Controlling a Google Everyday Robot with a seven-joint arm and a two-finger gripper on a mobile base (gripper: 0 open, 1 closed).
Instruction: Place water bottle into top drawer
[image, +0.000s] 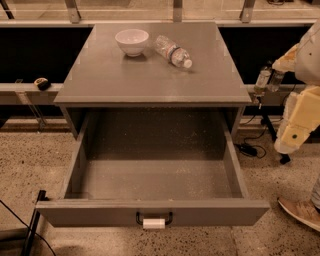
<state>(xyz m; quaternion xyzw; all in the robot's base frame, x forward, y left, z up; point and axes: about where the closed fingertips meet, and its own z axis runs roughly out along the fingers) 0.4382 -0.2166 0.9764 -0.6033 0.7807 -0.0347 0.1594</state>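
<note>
The pincer (268, 81) hangs off the bench's (100, 80) right edge, its prongs apart and holding nothing. The water bottle (173, 51) lies on the bench beside a white bowl (132, 41), its label unreadable. The top drawer (150, 212) stands pulled open below.

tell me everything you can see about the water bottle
The water bottle is clear, crinkled plastic with a white cap and a coloured label band round its middle. It lies on its side on the grey cabinet top, near the back, with the cap pointing toward the front right. It sits just right of the white bowl without touching it. Nothing grips it: the hand is off past the cabinet's right edge, well apart.
</note>
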